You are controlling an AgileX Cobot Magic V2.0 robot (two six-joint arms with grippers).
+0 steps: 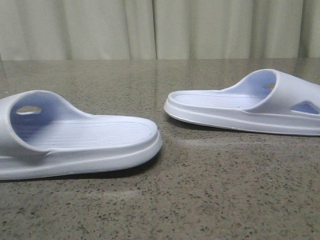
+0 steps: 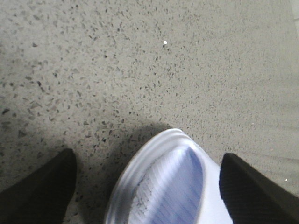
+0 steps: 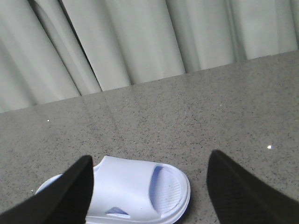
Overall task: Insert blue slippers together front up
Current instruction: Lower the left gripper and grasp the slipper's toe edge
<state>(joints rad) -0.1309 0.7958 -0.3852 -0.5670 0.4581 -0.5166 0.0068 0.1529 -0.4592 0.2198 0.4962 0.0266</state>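
Two pale blue slippers lie flat and apart on the speckled table. The left slipper [image 1: 75, 137] is near the front, heel end pointing right. The right slipper [image 1: 250, 102] lies farther back, heel end pointing left. No gripper appears in the front view. My left gripper [image 2: 147, 186] is open, its dark fingers [image 2: 42, 191] standing either side of the left slipper's rounded end [image 2: 163, 182], close above it. My right gripper [image 3: 149, 186] is open too, higher up, with the right slipper [image 3: 135, 191] seen between its fingers [image 3: 243, 191], strap up.
The grey speckled stone table [image 1: 200, 200] runs back to a pale pleated curtain [image 1: 160, 27], also seen in the right wrist view as the curtain [image 3: 140, 37].
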